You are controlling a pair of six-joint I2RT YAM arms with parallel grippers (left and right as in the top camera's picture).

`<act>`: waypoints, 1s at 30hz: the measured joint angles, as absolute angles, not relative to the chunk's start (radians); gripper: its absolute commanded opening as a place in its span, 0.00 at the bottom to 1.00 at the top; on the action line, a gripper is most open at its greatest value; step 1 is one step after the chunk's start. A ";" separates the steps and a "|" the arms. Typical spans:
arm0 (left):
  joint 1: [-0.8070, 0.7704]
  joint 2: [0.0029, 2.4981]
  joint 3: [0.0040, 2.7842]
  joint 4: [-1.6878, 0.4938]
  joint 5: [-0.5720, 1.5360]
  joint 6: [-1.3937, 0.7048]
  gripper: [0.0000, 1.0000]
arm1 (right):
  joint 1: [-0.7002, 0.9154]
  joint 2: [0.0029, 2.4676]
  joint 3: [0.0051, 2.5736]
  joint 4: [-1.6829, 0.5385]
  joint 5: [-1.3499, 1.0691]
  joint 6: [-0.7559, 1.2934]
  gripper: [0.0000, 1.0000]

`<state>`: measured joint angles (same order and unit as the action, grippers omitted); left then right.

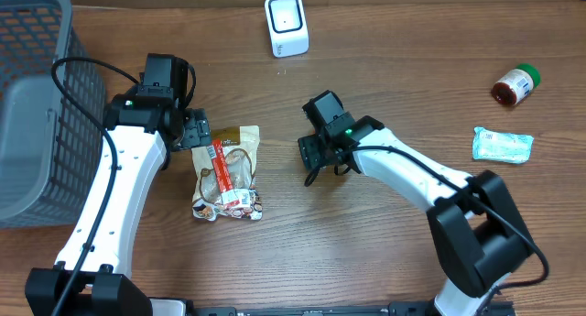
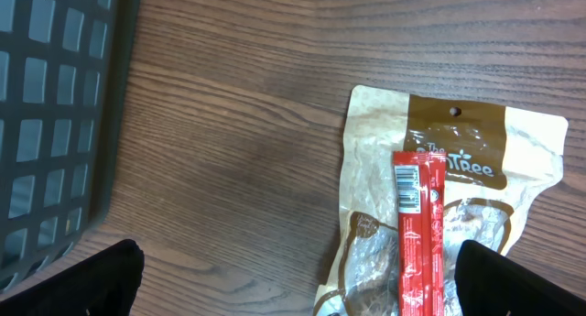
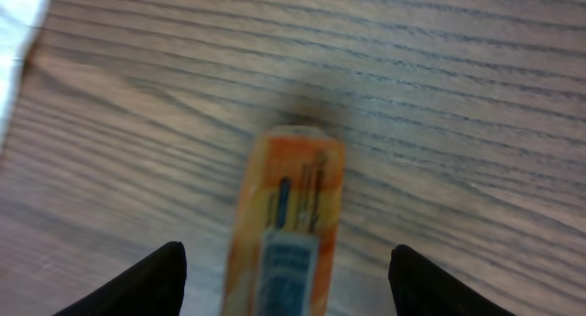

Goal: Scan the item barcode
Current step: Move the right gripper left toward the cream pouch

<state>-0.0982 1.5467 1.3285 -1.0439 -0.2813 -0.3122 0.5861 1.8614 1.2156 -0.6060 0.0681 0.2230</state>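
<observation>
My left pincer (image 2: 298, 279) gapes above the snack pouch (image 2: 513, 151), right pincer (image 3: 284, 279) wide around an orange packet (image 3: 291, 206); I'd grip clear of the barcode (image 2: 406, 188) on the red stick (image 2: 419, 252).

The table (image 1: 385, 261) is smooth, matt brown wood with fine lines. The pouch (image 1: 243, 169) looks like shiny, crinkly plastic. The red stick pack (image 2: 418, 234) on the pouch is glossy. Left of the pouch, the basket (image 1: 37, 105) is dull grey plastic.
</observation>
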 measured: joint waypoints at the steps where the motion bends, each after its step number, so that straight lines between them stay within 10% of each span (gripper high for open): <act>1: -0.098 1.547 1.328 -1.044 -0.281 -0.312 1.00 | 0.586 1.874 1.216 -0.601 0.076 0.222 0.71; 10: -0.098 1.547 1.328 -1.044 -0.281 -0.312 1.00 | 0.586 1.881 1.212 -0.569 0.059 0.216 0.64; 13: -0.098 1.547 1.328 -1.044 -0.281 -0.312 1.00 | 0.586 1.881 1.197 -0.552 0.056 0.215 0.22; 18: -0.098 1.547 1.328 -1.044 -0.281 -0.312 1.00 | 0.586 1.881 1.188 -0.554 0.053 0.215 0.19; 22: -0.098 1.547 1.328 -1.044 -0.281 -0.312 1.00 | 0.586 1.881 1.188 -0.557 0.050 0.215 0.51; 30: -0.098 1.547 1.328 -1.044 -0.281 -0.312 1.00 | 0.586 1.881 1.188 -0.588 0.052 0.212 0.43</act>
